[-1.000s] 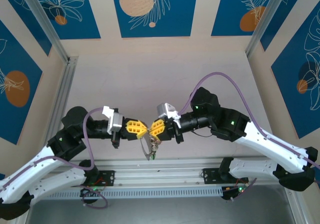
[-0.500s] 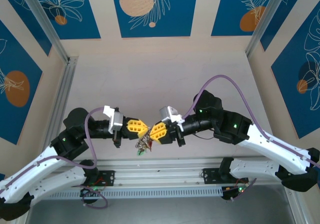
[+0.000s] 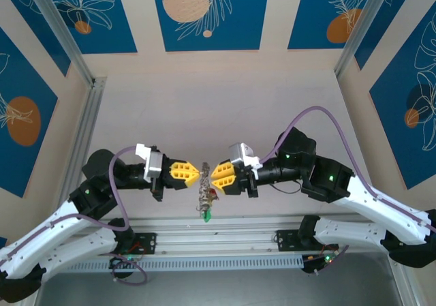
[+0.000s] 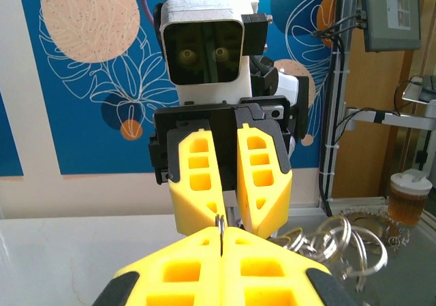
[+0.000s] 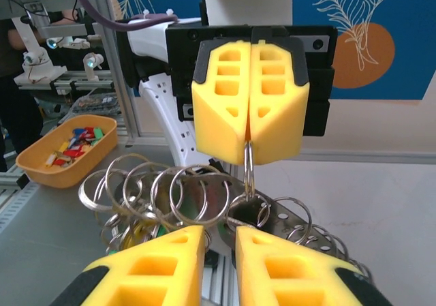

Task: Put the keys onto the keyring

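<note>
The keyring (image 3: pixel 204 189), a large thin grey metal hoop fringed with small steel split rings, hangs edge-on over the pale bench (image 3: pixel 225 101). One of its small split rings is pinched in the clenched jaws of the left gripper (image 3: pixel 197 174). In the right wrist view those yellow ribbed fingers (image 5: pixel 208 132) meet flush, and a small split ring comes out just below their tips. The right gripper (image 3: pixel 214 176) faces the keyring from its other side. Its jaws are slightly parted and released, with the tips just beside the hoop; I cannot tell whether they touch it. Below the pinched ring the small rings (image 5: pixel 170 197) fan out in a cluster. A tiny green-headed key (image 3: pixel 206 215) dangles at the keyring's lowest point. Well left of the keyring in the right wrist view sits an orange plastic tray (image 5: pixel 37 173) holding loose coloured keys.
</note>
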`<state>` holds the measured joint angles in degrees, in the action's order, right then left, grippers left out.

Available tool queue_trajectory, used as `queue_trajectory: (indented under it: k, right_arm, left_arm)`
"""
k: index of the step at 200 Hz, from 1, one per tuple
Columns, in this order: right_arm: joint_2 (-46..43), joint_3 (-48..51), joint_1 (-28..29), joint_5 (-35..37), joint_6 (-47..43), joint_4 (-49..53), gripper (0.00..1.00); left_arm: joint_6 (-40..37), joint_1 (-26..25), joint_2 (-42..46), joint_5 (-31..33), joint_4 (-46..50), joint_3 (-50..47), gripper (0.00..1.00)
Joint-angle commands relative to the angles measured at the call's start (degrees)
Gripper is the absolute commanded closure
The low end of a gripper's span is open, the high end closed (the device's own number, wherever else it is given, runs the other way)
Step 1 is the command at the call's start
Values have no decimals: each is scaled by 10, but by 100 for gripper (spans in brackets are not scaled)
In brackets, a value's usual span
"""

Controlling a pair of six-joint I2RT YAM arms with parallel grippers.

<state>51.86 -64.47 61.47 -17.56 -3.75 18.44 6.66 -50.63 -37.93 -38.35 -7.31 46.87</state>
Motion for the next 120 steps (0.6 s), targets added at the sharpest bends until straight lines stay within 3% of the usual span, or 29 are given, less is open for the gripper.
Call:
queue_trajectory:
  k: [1,120]
  right_arm:
    - [2,5,-3,-16,9,-26,80]
    - [25,11,-2,-44,27,-73,80]
  left_arm:
    - [16,5,8,-14,-57,-4,100]
    - [42,7,5,-24,-116,-28,100]
